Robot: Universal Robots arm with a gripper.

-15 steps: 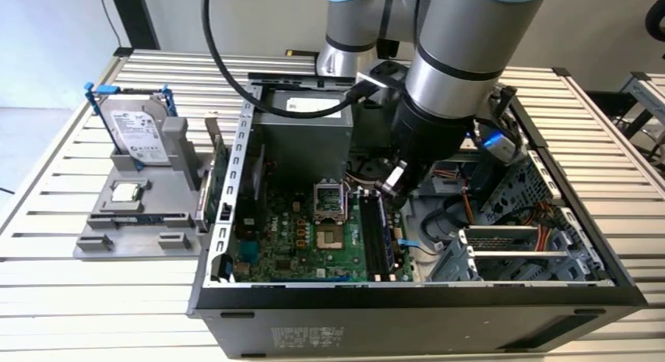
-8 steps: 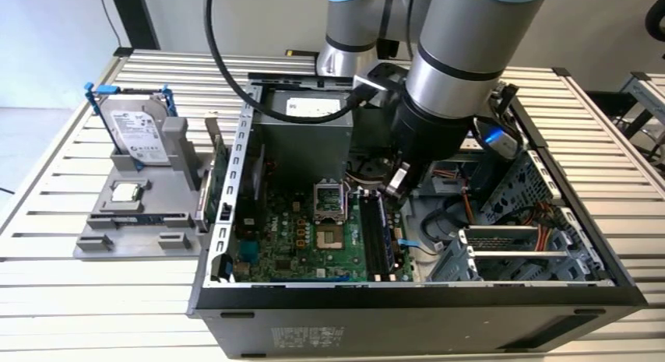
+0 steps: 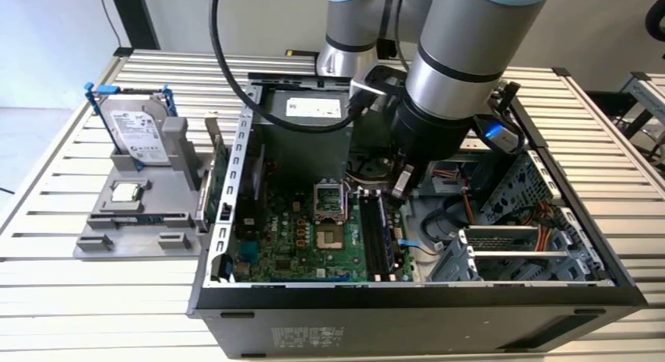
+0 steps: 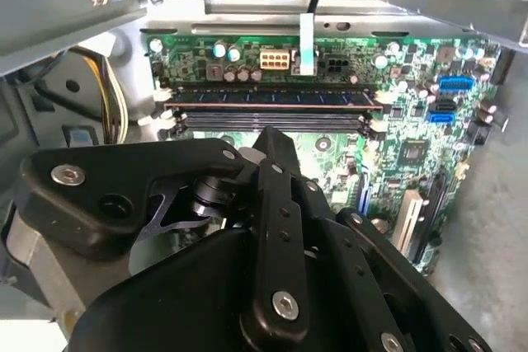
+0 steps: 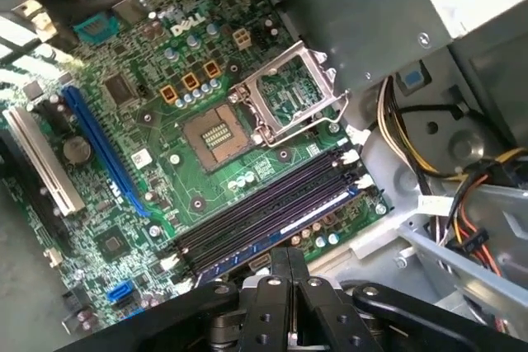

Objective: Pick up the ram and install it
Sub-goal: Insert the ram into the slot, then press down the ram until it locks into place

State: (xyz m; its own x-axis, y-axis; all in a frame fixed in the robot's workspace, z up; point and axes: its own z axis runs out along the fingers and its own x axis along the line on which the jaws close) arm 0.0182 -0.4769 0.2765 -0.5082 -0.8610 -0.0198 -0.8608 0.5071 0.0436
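The ram (image 3: 378, 233) is a long dark stick with chips and a white label. It stands in a memory slot on the green motherboard inside the open computer case, and it appears in both wrist views (image 4: 272, 98) (image 5: 280, 228). My gripper (image 3: 398, 192) reaches down into the case at the far end of the slots. In both wrist views its black fingers are pressed together, with nothing between them, just over the ram's edge (image 4: 276, 139) (image 5: 289, 255). I cannot tell whether they touch it.
The case's (image 3: 416, 296) walls, cables and drive cage hem in the arm. The open processor socket (image 3: 330, 237) lies beside the slots. On the exterior view's left, a grey fixture (image 3: 124, 237) holds a silver hard drive (image 3: 140, 128), a square processor chip (image 3: 127, 192) and an upright green board (image 3: 215, 179).
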